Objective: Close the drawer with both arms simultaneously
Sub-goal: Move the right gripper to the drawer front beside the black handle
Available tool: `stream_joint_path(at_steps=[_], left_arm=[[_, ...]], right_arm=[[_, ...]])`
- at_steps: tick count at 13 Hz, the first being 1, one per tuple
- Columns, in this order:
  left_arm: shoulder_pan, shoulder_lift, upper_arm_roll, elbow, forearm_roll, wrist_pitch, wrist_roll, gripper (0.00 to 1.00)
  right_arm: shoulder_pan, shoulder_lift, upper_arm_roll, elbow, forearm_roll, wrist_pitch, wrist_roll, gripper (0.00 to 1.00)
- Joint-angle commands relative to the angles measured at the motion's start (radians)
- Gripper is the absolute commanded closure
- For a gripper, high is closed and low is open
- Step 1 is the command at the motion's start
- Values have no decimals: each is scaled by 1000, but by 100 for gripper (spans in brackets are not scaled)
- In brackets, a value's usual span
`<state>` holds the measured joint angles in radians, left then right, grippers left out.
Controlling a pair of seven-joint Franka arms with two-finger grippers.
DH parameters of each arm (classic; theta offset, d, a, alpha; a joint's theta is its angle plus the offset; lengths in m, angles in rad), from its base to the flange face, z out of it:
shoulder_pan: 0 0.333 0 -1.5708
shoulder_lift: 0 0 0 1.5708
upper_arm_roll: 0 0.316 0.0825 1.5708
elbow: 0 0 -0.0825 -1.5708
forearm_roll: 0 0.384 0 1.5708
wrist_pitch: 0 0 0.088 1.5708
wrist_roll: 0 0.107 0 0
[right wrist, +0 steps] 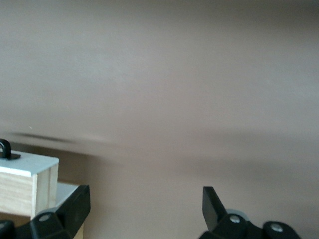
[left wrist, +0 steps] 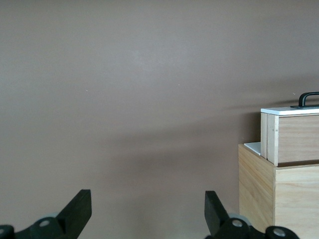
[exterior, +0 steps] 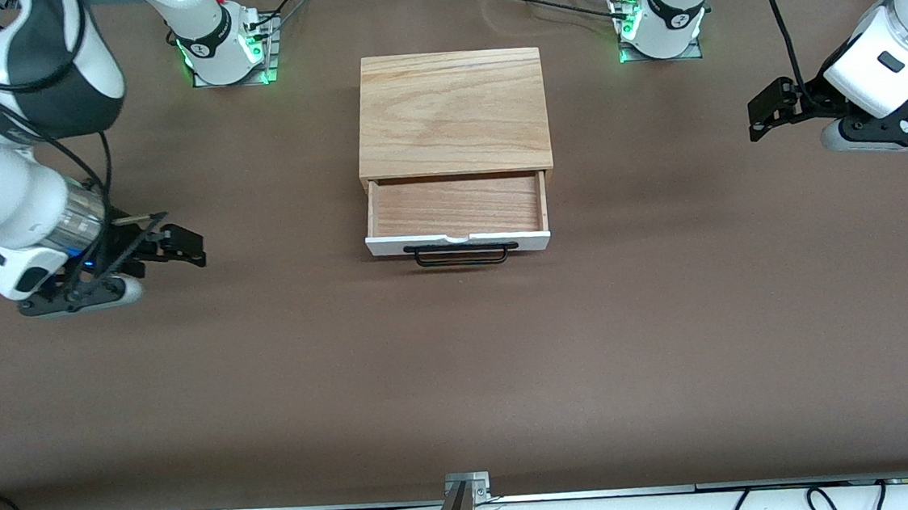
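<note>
- At mid-table, between the two grippers and well apart from both: the drawer point(exterior: 457, 216) stands pulled out of its box point(exterior: 453, 113), white front panel point(exterior: 458, 244) and black handle point(exterior: 461, 255) facing the front camera, tray empty.
- Left gripper point(exterior: 767, 113) is up over bare table toward the left arm's end, jaws wide, nothing between them; the drawer shows off to one side of the jaws in the left wrist view point(left wrist: 291, 137), not between them.
- Right gripper point(exterior: 178, 244) is high over the table toward the right arm's end, jaws wide and empty; a drawer corner point(right wrist: 27, 181) sits just outside one finger point(right wrist: 75, 209) in the right wrist view.
- Step in hand, as I judge it: approach, no contact yet.
- To do it well: bring both grippers in front of the white panel, one on each side of the handle, at matching height.
- Push together and straight toward the box; uneven pressure would likely skew the drawer or slide the box.
- No grasp looks needed; fingertips flat on the panel should do.
</note>
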<state>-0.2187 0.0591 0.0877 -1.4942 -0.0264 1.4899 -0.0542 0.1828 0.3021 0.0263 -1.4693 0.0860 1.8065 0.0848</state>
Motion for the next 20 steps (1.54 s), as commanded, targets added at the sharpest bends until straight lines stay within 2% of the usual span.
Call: stream_joint_path(at_steps=[1, 4, 9, 11, 16, 20], left_arm=[[2, 10, -2, 29, -26, -20, -3, 0], [2, 10, -2, 29, -26, -20, -4, 0], [2, 10, -2, 29, -26, -20, -4, 0], [8, 10, 1, 29, -58, -19, -4, 0], [10, 11, 3, 29, -63, -20, -4, 0], [10, 10, 1, 29, -64, -20, -6, 0]], right_arm=[[50, 50, -3, 13, 15, 75, 12, 0], [96, 147, -3, 70, 116, 144, 18, 0], [182, 267, -3, 84, 127, 325, 27, 0], [230, 302, -3, 86, 126, 394, 103, 0], [264, 356, 13, 103, 138, 413, 122, 0], [270, 367, 26, 109, 221, 412, 121, 0]])
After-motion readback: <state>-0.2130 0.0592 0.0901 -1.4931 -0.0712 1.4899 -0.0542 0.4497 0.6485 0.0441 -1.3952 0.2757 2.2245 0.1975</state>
